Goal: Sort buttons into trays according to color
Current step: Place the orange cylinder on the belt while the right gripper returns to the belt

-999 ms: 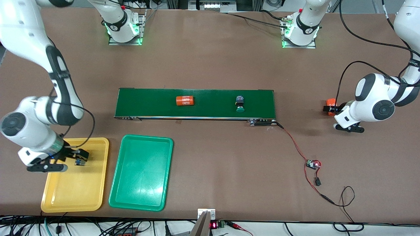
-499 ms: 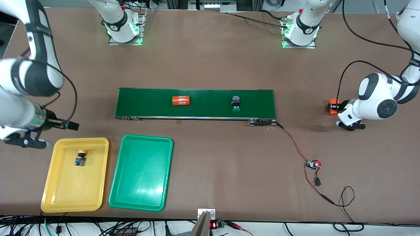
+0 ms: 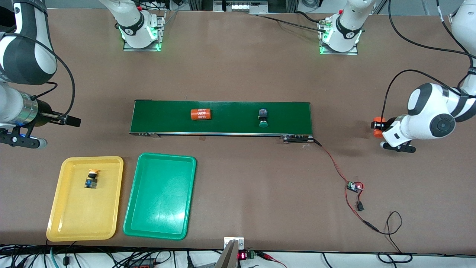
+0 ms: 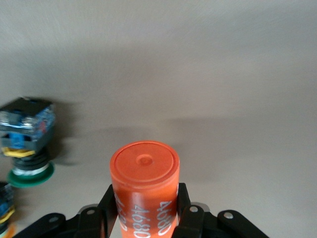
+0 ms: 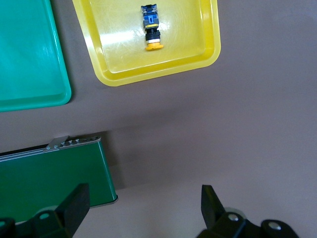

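Front view: the right gripper (image 3: 70, 121), jaws spread wide and empty, has lifted clear of the yellow tray (image 3: 67, 223) and now hangs over bare table between that tray and the belt (image 3: 223, 128). A second ago it stood low in the tray at a yellow button (image 3: 91, 178); that button now lies released on its side in the tray's half farther from the camera, cap pointing away from the camera. One yellow button is thus sorted.

The green tray (image 3: 160, 227), just beside the yellow one, holds nothing. On the belt lie a green button (image 3: 263, 118) and an orange cylinder (image 3: 200, 114); both have drifted a little toward the right arm's end since a second ago, so the belt appears to be running. The green button is probably the right arm's next pick.

Left wrist view: the left gripper (image 4: 144, 218), open a second ago, is now clenched on a second orange cylinder (image 4: 144, 186) lying on its side on the table near the left arm's end, well apart from the belt. Near it another green button (image 4: 27, 144) lies on its side, and the edge of a further switch (image 4: 5, 203) shows, its cap colour unclear. The cylinder is no button; the grip probably serves to clear it or feed the belt
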`<control>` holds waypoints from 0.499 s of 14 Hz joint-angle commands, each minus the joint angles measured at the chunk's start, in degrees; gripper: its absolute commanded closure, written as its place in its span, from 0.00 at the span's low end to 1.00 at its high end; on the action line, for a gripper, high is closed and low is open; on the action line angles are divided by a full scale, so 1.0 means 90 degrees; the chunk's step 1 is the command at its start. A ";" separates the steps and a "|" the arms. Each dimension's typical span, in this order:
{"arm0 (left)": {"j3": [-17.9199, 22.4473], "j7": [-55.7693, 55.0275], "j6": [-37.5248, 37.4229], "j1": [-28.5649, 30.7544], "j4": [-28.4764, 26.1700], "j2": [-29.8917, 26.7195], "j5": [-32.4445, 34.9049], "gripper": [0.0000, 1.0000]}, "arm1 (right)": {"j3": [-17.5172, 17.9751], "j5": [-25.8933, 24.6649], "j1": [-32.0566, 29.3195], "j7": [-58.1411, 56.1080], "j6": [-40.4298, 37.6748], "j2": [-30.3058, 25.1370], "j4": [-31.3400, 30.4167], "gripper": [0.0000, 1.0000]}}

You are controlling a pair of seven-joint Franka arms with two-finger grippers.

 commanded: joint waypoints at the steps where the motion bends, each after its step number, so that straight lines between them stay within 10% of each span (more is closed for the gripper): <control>1: -0.0532 0.0063 -0.0956 -0.0153 0.0647 -0.0070 0.0071 0.80 | 0.0000 0.0067 -0.0090 -0.0251 -0.0061 -0.0050 0.0053 0.00; 7: -0.1226 0.0968 -0.1163 -0.0525 0.0853 -0.0051 0.0042 0.79 | -0.0010 0.0468 -0.0120 -0.0507 0.0153 -0.0012 0.0082 0.00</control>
